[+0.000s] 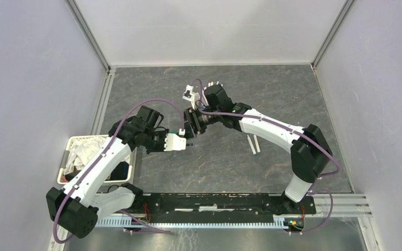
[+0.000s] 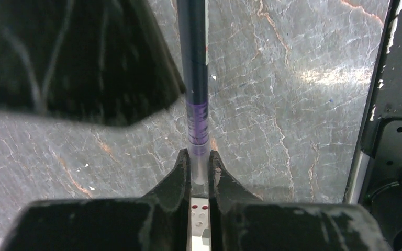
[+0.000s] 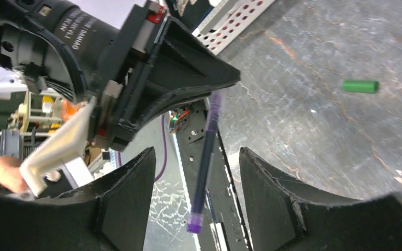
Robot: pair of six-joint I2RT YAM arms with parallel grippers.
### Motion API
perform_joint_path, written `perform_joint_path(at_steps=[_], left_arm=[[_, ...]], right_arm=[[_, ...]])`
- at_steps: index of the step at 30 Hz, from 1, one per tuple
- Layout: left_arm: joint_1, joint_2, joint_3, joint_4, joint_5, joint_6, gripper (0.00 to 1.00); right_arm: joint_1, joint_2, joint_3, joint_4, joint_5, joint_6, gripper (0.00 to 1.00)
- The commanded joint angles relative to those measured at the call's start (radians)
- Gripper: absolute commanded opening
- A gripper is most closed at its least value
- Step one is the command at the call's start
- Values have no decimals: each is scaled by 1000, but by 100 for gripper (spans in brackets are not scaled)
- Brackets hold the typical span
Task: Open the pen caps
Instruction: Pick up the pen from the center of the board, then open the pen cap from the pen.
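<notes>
Fingers [image 2: 180, 175] of the left gripper [image 2: 199, 164] clamp a slim dark purple-tipped pen [image 2: 198, 104]; its far end sits between the wide-spread jaws of the right gripper [image 3: 196, 151]. A stubby green plastic cap [image 3: 360, 86] lies to that gripper's right.

Pen [image 2: 198, 104] in left jaws, between right jaws, basket [image 1: 62, 164] at table's left edge

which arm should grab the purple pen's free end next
Right: the right gripper is open, straddling the purple pen's free end; the left gripper is shut on its other end.
</notes>
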Motion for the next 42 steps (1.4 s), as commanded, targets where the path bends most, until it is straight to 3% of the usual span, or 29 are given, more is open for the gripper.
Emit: perform_joint_path(at_steps=[1, 14, 16, 19, 21, 37, 42], left_arm=[[-13, -18, -11, 9, -54, 83, 2], [-21, -28, 8, 11, -38, 95, 2], [-23, -24, 14, 10, -34, 95, 2], [-25, -15, 22, 10, -36, 97, 2], [-25, -7, 26, 11, -42, 101, 2], [-24, 119, -35, 175, -346, 153, 2], [-24, 169, -15, 221, -305, 85, 2]], right_arm=[[34, 49, 67, 33, -78, 9, 64], [84, 152, 122, -20, -85, -23, 55], [84, 151, 117, -21, -83, -29, 43], [81, 144, 107, -41, -72, -55, 12], [74, 130, 91, -63, -62, -80, 0], [-83, -197, -359, -118, -59, -224, 0], [-152, -312, -432, -142, 48, -251, 0]])
